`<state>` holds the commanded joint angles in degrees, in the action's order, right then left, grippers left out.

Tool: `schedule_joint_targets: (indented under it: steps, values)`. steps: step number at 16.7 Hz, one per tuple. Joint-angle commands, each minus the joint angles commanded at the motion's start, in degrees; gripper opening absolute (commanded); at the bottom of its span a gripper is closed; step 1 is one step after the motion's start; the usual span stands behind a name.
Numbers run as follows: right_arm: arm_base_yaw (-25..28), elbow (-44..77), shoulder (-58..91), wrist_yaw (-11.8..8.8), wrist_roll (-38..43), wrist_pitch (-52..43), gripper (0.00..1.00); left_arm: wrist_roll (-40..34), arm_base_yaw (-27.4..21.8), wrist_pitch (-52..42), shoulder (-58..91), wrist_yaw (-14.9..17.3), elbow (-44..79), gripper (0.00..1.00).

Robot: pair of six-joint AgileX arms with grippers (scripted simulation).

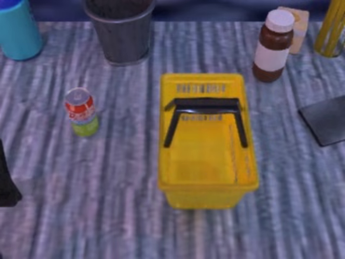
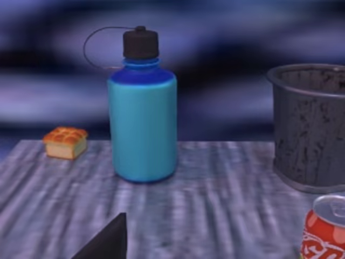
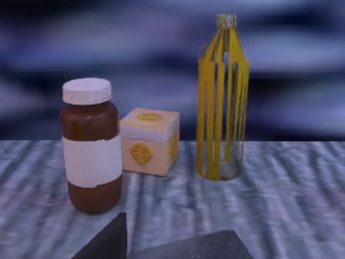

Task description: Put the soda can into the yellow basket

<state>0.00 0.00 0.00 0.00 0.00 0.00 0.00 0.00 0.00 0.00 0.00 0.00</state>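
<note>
Yellow basket sits mid-table, handles folded across; soda can stands upright well to its left, untouched. Left arm at left edge, right arm out of top view; can't tell either pincer's state.

We can read no text: the soda can carries white script on red, too blurred, and the yellow basket bears illegible dark marks.
</note>
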Motion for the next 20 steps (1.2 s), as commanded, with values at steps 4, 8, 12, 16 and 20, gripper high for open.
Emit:
schedule_joint_targets:
  steps: [4, 8, 12, 16, 20]
  values:
    - [0.0, 0.0, 0.0, 0.0, 0.0, 0.0, 1.0, 0.63, -0.44, -1.27, 1.75, 0.21, 1.72, 1.0]
    - [0.0, 0.0, 0.0, 0.0, 0.0, 0.0, 1.0, 4.16, -2.23, -8.56, 12.54, 0.7, 12.26, 1.0]
    - [0.0, 0.0, 0.0, 0.0, 0.0, 0.0, 1.0, 9.69, -4.31, -20.39, 32.46, 0.73, 30.23, 1.0]
    - [0.0, 0.0, 0.0, 0.0, 0.0, 0.0, 1.0, 16.14, -6.41, -34.5, 57.96, 0.44, 52.04, 1.0]
    - [0.0, 0.0, 0.0, 0.0, 0.0, 0.0, 1.0, 22.64, -8.51, -48.77, 84.18, 0.12, 74.17, 1.0]
